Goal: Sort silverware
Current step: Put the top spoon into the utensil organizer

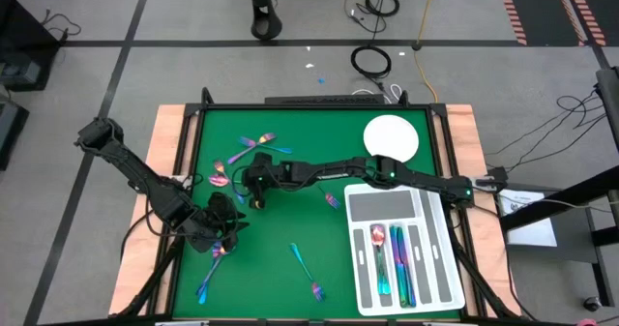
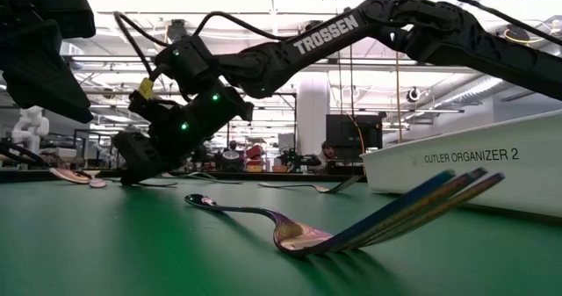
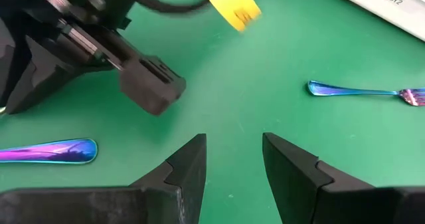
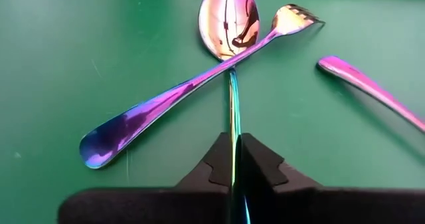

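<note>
A green surface (image 1: 290, 220) framed by pale wood sits on a grey floor strewn with cables, and a workshop with shelves and ceiling lights stretches out behind it in the low view. The right hand (image 4: 234, 159) reaches across to the far left part of the surface, its fingers pinched tight on the thin handle of an iridescent spoon (image 4: 229, 18), whose bowl lies flat on the green with a fork (image 4: 192, 88) crossed over its neck. Another handle (image 4: 372, 88) lies just beside them. The left hand (image 3: 232, 161) hovers low over the near left part of the surface, its fingers apart with nothing between them, a fork handle (image 3: 50, 151) to one side and a fork (image 3: 365, 91) farther off. More silverware lies scattered over the green, and several pieces already rest in the white tray (image 1: 430, 210) at the right, near a round white plate (image 1: 391, 136).
</note>
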Robot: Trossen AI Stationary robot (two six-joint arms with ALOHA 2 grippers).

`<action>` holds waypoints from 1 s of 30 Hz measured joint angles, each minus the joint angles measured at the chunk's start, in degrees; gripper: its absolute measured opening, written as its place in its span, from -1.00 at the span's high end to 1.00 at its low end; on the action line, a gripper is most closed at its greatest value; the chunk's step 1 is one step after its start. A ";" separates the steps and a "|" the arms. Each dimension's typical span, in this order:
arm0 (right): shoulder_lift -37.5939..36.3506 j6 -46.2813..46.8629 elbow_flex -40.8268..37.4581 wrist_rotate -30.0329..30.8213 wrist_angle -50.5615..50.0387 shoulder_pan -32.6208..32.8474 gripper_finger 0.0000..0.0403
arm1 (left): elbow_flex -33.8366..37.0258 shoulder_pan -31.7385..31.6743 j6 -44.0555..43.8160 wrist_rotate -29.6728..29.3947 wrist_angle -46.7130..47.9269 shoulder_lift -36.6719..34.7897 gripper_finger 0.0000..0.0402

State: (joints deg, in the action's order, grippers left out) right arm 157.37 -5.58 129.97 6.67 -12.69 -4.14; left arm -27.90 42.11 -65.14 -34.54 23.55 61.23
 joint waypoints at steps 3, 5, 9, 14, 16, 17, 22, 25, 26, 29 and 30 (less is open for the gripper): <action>-0.50 -4.21 -0.07 4.62 -1.65 0.89 0.99 | 0.00 0.02 0.00 0.00 0.00 0.00 0.26; -1.05 -6.86 -0.13 7.69 -2.44 1.51 0.99 | 0.00 0.02 0.07 0.00 -0.01 -0.02 0.26; -1.84 -10.95 -0.22 12.89 -4.59 2.66 1.00 | 0.00 0.02 0.09 0.02 0.02 -0.14 0.26; -3.01 -16.23 -0.24 20.26 -8.57 3.63 1.00 | -0.02 0.03 0.07 0.02 -0.13 -0.24 0.26; -3.23 -17.82 -0.24 22.73 -9.38 3.96 1.00 | -0.02 0.02 0.07 0.02 -0.13 -0.27 0.26; -3.31 -18.75 -0.24 24.09 -9.35 4.13 1.00 | -0.02 0.03 0.04 0.02 -0.20 -0.33 0.26; -3.48 -25.56 -0.26 31.91 -8.85 5.48 1.00 | -0.02 0.02 0.02 0.02 -0.28 -0.34 0.26; -3.48 -29.75 -0.26 36.41 -8.72 6.48 1.00 | -0.02 0.02 0.02 0.02 -0.30 -0.33 0.26; -3.48 -31.41 -0.26 37.79 -8.76 6.87 1.00 | -0.02 0.02 0.02 0.02 -0.30 -0.33 0.26; -3.43 -37.88 -0.29 42.10 -8.99 8.13 1.00 | -0.02 0.02 0.04 0.02 -0.28 -0.33 0.26; -3.39 -40.27 -0.36 43.86 -9.15 8.51 1.00 | -0.02 0.02 0.04 0.02 -0.29 -0.33 0.26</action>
State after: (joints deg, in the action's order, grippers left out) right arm 153.97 -45.85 129.61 50.52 -21.85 4.37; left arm -27.92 42.13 -65.10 -34.52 23.26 60.90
